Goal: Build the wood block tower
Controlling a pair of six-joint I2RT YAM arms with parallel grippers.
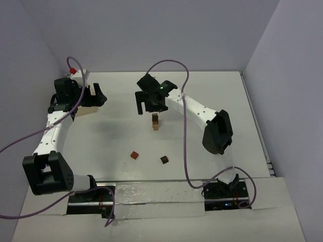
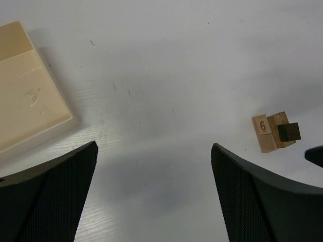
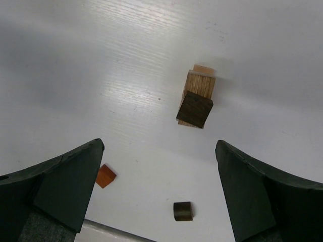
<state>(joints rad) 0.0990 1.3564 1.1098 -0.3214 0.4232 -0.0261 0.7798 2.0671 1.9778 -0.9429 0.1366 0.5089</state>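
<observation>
The tower [image 1: 155, 122] stands mid-table, a narrow stack of tan blocks with a dark brown cube on top. It also shows in the right wrist view [image 3: 197, 101] and in the left wrist view [image 2: 275, 132], where one tan block bears a "6". A reddish-brown block [image 1: 134, 155] and a dark brown block [image 1: 164, 160] lie loose nearer the arms, and both show in the right wrist view, the reddish one [image 3: 105, 176] and the dark one [image 3: 182, 210]. My right gripper [image 1: 146, 107] hovers open and empty just behind the tower [image 3: 159, 145]. My left gripper [image 1: 99, 96] is open and empty at the far left [image 2: 154, 146].
A shallow open pale tan box [image 2: 25, 96] lies on the table under the left gripper at the far left [image 1: 83, 104]. Grey walls close the table at the back and both sides. Purple cables hang off both arms.
</observation>
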